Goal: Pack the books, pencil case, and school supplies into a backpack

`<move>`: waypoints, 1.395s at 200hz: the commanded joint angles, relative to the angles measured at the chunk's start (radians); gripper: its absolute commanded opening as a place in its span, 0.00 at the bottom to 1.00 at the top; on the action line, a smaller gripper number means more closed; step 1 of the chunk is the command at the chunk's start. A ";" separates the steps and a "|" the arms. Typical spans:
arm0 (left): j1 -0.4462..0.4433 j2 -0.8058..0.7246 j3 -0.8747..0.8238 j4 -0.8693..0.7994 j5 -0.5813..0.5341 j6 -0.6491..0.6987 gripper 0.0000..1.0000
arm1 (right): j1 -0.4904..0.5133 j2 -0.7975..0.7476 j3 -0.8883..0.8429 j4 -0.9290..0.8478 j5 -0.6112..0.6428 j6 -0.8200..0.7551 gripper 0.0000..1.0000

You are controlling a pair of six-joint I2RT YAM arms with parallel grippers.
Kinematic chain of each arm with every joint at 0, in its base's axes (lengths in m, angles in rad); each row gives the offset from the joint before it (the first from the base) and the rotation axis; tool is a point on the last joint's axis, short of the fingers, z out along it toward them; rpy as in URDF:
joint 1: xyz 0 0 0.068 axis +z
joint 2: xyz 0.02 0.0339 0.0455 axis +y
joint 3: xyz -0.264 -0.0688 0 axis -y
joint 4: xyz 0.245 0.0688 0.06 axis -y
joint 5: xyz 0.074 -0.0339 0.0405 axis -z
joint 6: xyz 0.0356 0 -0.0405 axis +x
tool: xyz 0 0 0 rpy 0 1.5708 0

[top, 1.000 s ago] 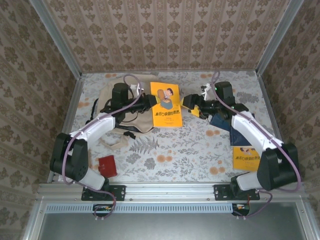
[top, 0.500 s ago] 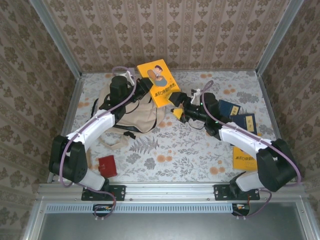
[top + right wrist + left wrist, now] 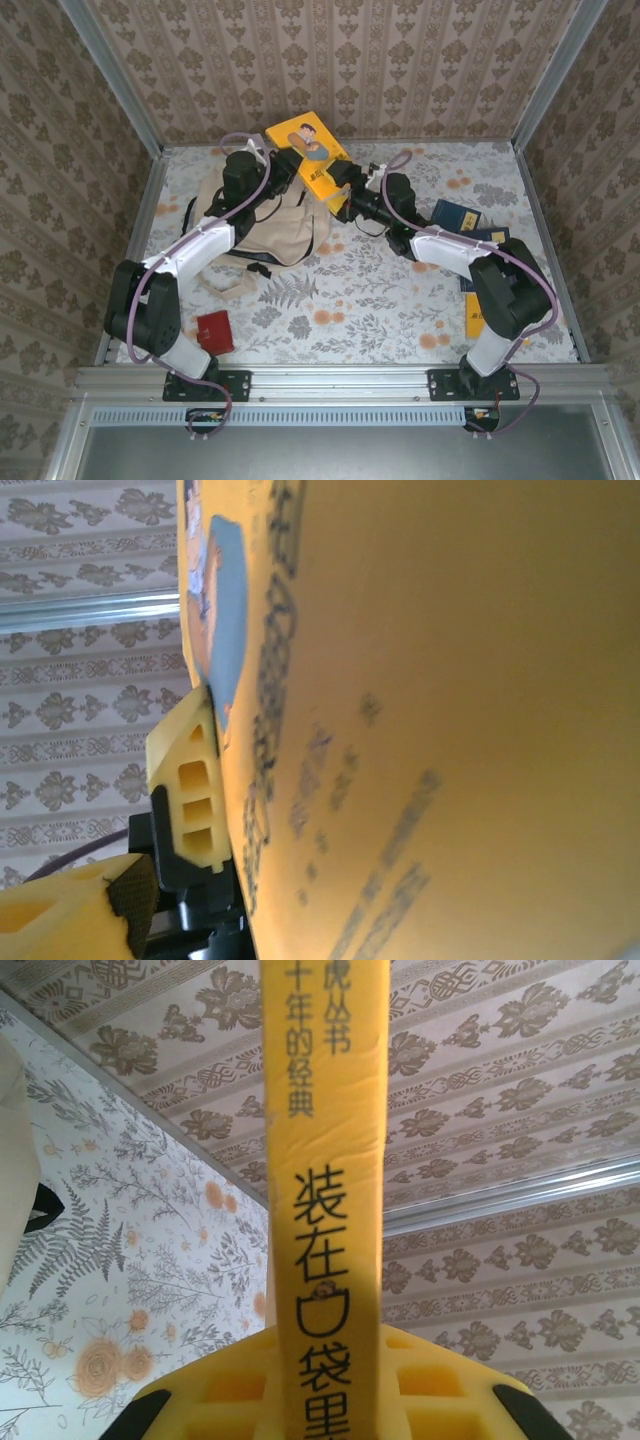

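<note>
- Position of large yellow-orange book, thin, with a cartoon picture on its cover: raised off the floral-patterned counter, tilted, cover facing up. It sits at the far side, close to the papered back wall.
- Left tool: closed on the large yellow-orange book at its left edge. Left wrist view shows the yellow spine with black printed characters rising straight out from between the two yellow fingers.
- Right tool: at the book's lower right edge, jaws spread. Right wrist view has the cover very close to the lens; one own finger stands off the cover, not pressed to it. The other finger is hidden behind the book. Read as not clamped.
- Cream-beige canvas backpack: lying on the counter, left of centre, under the left arm's forearm. The raised book is just beside its far right corner as seen from above. Whether the opening is spread cannot be told.
- Small flat red squarish item: on the counter near the left arm's base, well apart from the backpack.
- Dark navy-blue books: two, lying at the right side of the counter, beside the right arm.
- Smaller yellow-orange book: flat at near right, mostly covered by the right arm.
</note>
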 commanded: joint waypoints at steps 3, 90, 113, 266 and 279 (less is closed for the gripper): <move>0.006 -0.025 0.011 0.122 -0.004 -0.045 0.01 | 0.006 0.025 0.023 0.064 0.039 0.063 0.83; 0.039 -0.097 -0.097 0.020 0.013 -0.044 0.31 | 0.005 -0.019 -0.044 0.079 0.114 0.026 0.25; 0.052 -0.149 -0.040 -0.431 -0.024 0.152 0.68 | -0.014 -0.068 -0.049 -0.043 0.091 -0.123 0.18; -0.173 0.259 0.473 -1.442 -0.406 1.295 0.86 | -0.183 -0.425 -0.208 -0.645 0.125 -0.663 0.13; -0.173 0.289 0.488 -1.463 -0.353 1.319 0.83 | -0.213 -0.447 -0.225 -0.681 0.135 -0.662 0.13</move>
